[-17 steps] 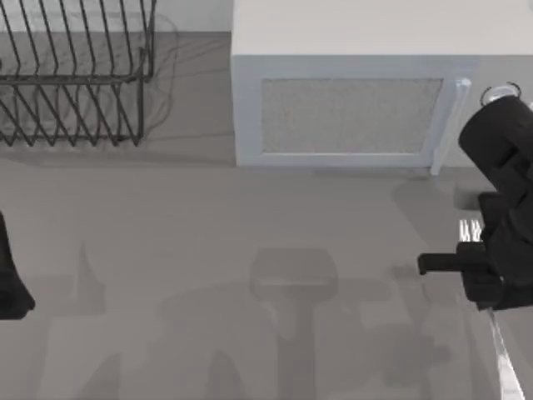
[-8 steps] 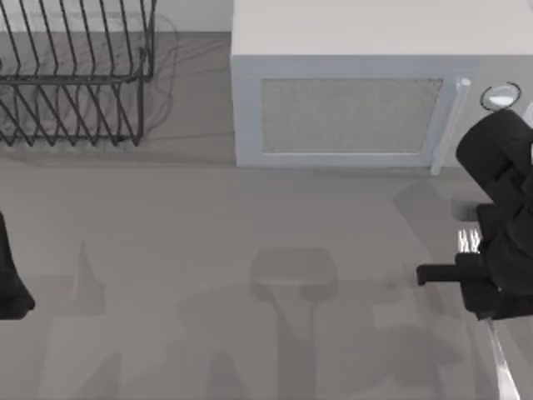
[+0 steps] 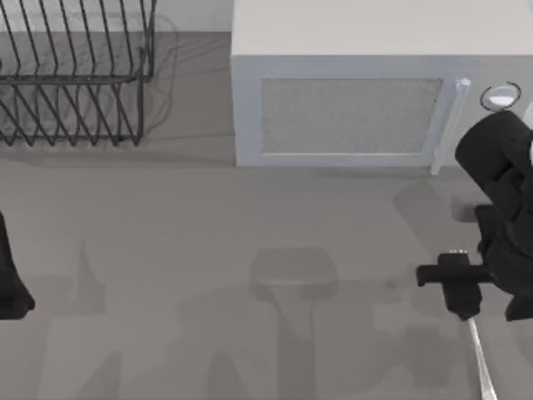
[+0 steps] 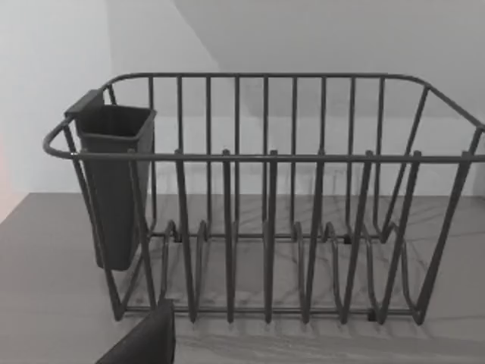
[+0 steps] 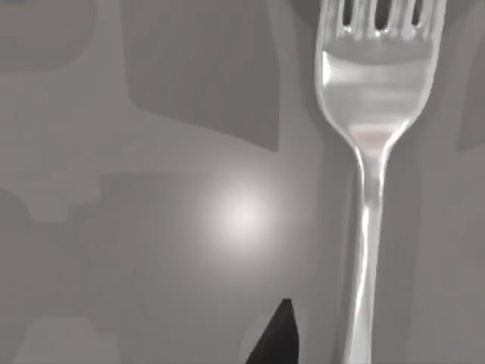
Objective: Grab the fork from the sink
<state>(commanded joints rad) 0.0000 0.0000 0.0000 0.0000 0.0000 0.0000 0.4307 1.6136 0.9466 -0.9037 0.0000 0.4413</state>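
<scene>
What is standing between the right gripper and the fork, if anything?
Nothing visible does. The right gripper hangs directly over the fork near the top view's right edge, and the right wrist view shows the fork lying on bare grey surface. The left gripper is parked far left.

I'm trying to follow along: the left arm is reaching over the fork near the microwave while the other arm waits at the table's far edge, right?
Not quite: it is the right gripper over the fork, on the table's right side below the microwave, as the top view shows. The left arm waits at the table's left edge.
</scene>
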